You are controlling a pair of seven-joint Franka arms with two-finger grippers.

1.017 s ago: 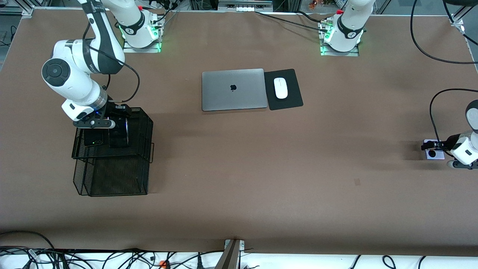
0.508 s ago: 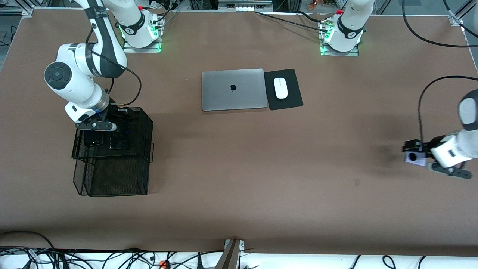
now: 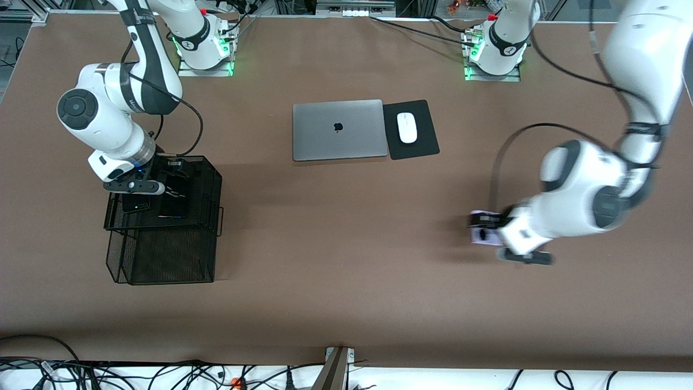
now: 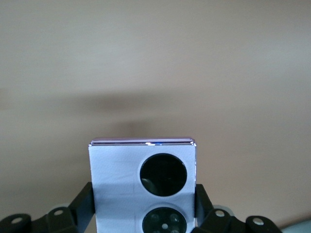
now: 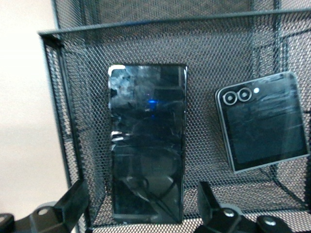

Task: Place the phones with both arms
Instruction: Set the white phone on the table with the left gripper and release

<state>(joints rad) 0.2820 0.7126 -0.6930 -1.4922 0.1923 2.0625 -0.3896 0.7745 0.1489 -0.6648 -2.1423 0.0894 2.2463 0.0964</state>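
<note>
Your left gripper (image 3: pixel 490 230) is over bare table toward the left arm's end, jaws clamped on the lavender-white phone (image 4: pixel 143 187). Your right gripper (image 3: pixel 170 187) hovers over the mesh tray (image 3: pixel 208 187), jaws spread, holding nothing. In that tray the slab phone (image 5: pixel 147 145) and the flip phone (image 5: pixel 262 127) lie side by side.

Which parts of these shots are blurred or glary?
Front view: the left arm is smeared by motion, with a soft shadow under its lavender phone. Right wrist view: the slab phone shows glare and a blue glint. Left wrist view: the table is out of focus.
</note>
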